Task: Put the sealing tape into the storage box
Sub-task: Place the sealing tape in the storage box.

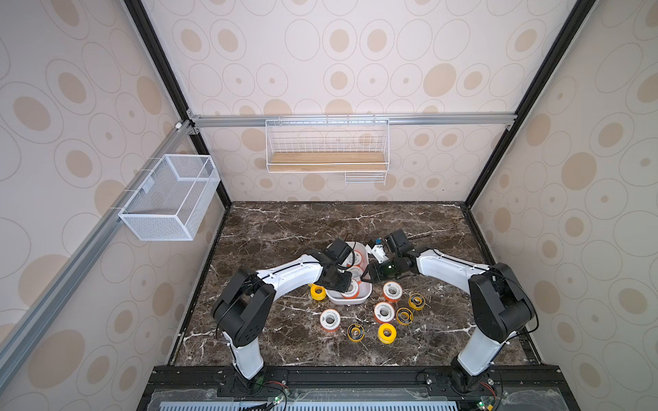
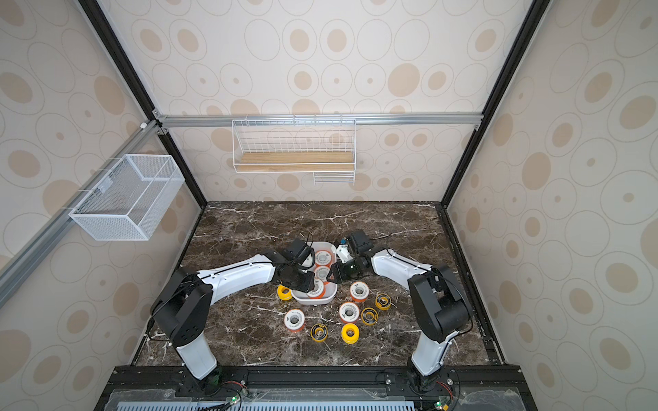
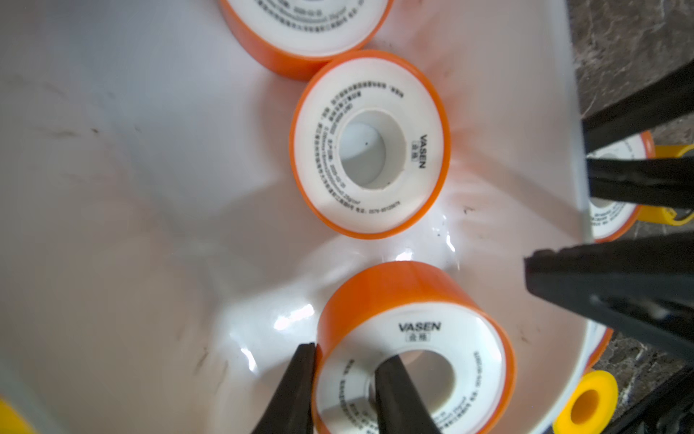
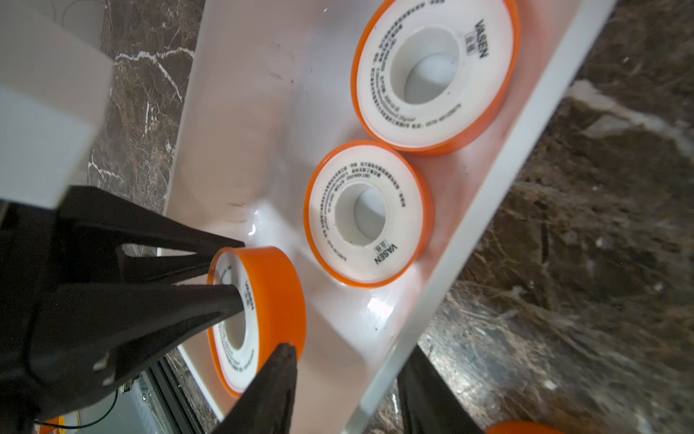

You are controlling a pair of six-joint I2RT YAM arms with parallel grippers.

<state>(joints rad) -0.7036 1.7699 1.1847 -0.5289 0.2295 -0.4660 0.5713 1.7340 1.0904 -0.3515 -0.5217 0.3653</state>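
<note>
Left gripper (image 3: 349,355) is clamped on the wall of one orange-rimmed spool (image 3: 394,289). One finger (image 3: 394,398) goes down the centre hole; the other sits against the outside of the rim. My read is that this hold suits a flat ring: no wide span is needed, and the spool hangs from one side.

That spool is inside the storage box (image 3: 150,169), at its near end. It is tilted with its orange side showing, low over the floor. I cannot tell whether it touches the floor.

Two more orange-rimmed spools lie flat in the box, in a line beyond it: the middle one (image 3: 370,144) and the far one (image 3: 304,22). I judge the held spool is meant to finish that row. The box half under my left arm is hidden in both top views.

Right gripper (image 4: 349,351) straddles the box's long wall, fingers apart, one inside and one outside. The inside tip is just beside the held spool. I cannot tell whether it pinches the wall. It looks like a brace so the light tub does not slide.

Eight spools wait on the marble table (image 1: 356,227). The plain yellow one (image 1: 318,291) is just beside the box, and the others lie near its front end. The job looks under halfway.
</note>
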